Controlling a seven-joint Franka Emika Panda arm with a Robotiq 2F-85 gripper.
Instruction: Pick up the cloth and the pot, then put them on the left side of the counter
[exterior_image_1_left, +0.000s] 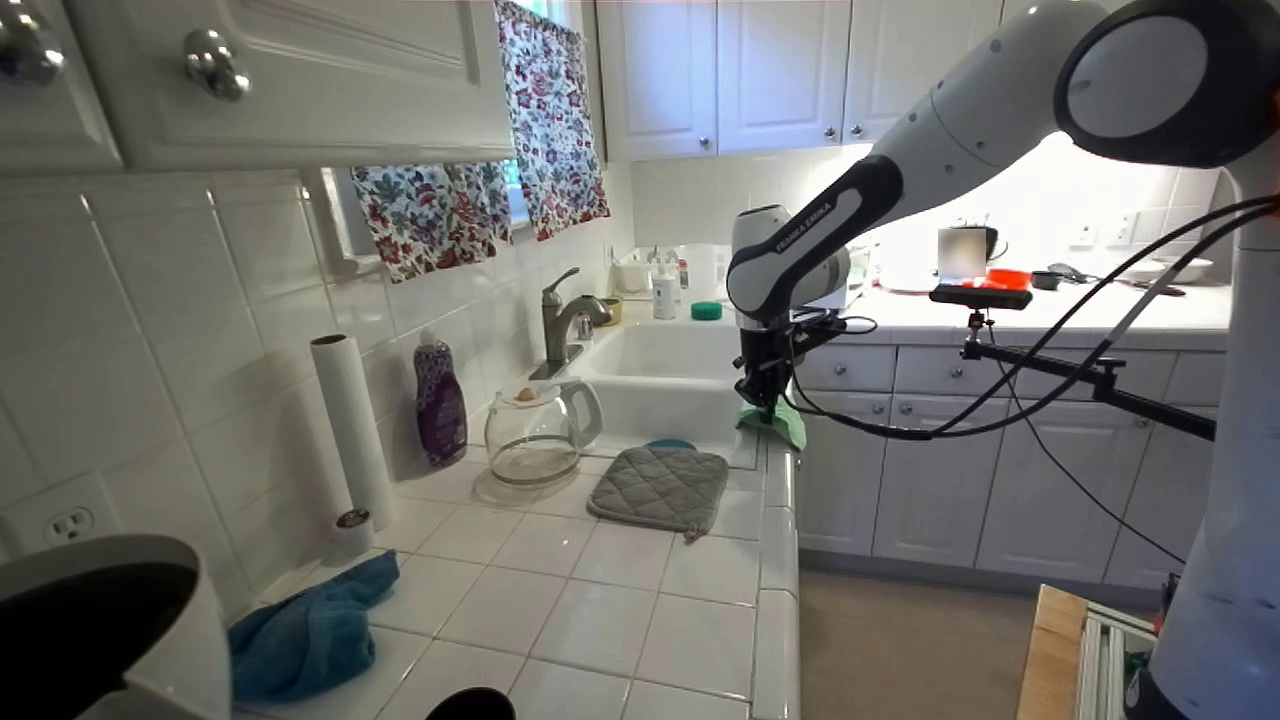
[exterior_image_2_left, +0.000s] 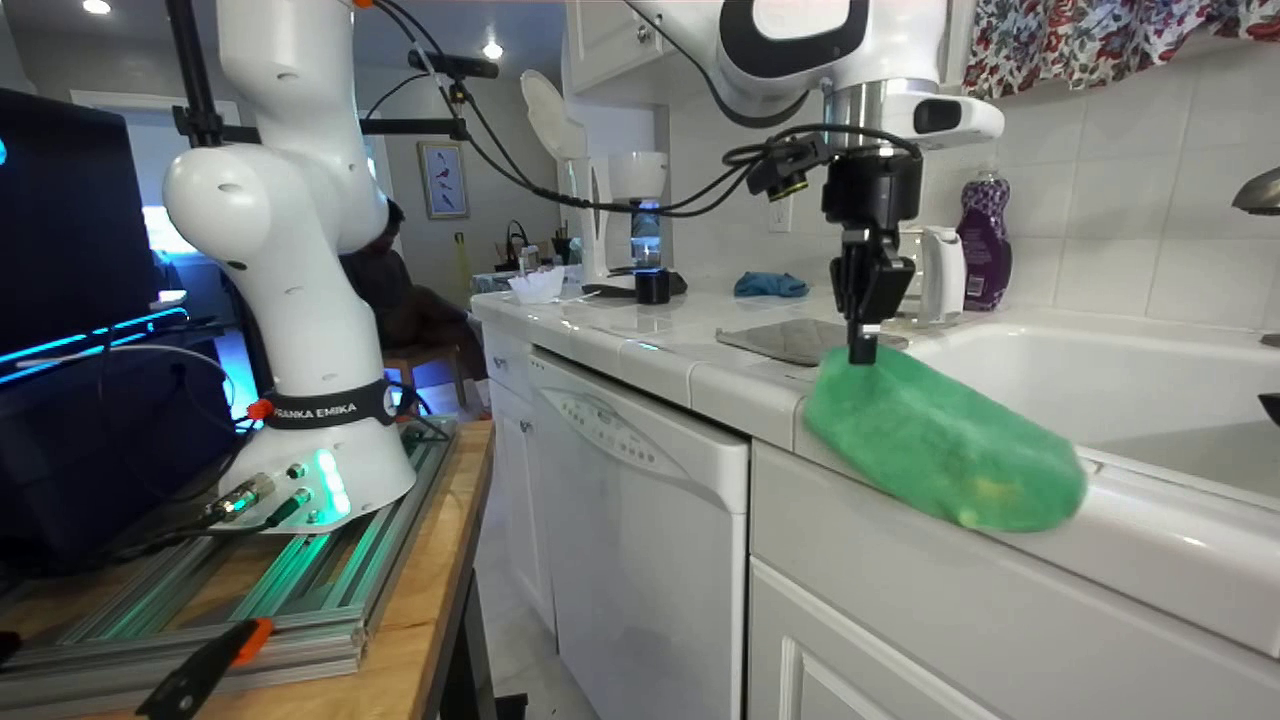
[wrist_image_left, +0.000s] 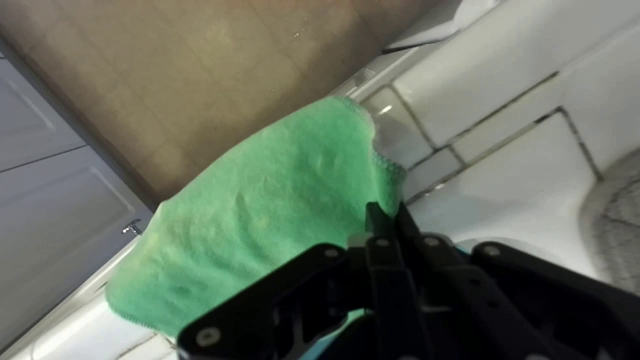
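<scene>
Held at right of centre in an exterior view, hanging by one end from the black gripper (exterior_image_2_left: 862, 352): the green cloth (exterior_image_2_left: 940, 440), with the jaws narrow and pinching that end. Slanting from there toward the lower right of the frame, loose and drooping, in front of the edge of the tiled counter (exterior_image_2_left: 745, 400), beside the sink (exterior_image_2_left: 1100, 380); contact with that edge impossible to tell. In the wrist view, spread across left of centre, with a stitched hem curving down to the fingertips (wrist_image_left: 374, 220) near the middle of the frame. Apart from the gripper, left of centre in an exterior view, a glass pot (exterior_image_1_left: 533, 435), upright on the tiles, with its handle toward the right of the frame, near the faucet (exterior_image_1_left: 556, 325) and a purple bottle (exterior_image_1_left: 440, 405). Flat on the tiles near the middle of that frame, to the right of the pot, a gray quilted pad (exterior_image_1_left: 660, 487). Farther left, on end near the tiled wall (exterior_image_1_left: 260, 260), a white paper roll (exterior_image_1_left: 355, 430). Crumpled at lower left, a blue towel (exterior_image_1_left: 315, 640). Stretched from the upper right, the white arm (exterior_image_1_left: 960, 130), bent downward above the cloth.
</scene>
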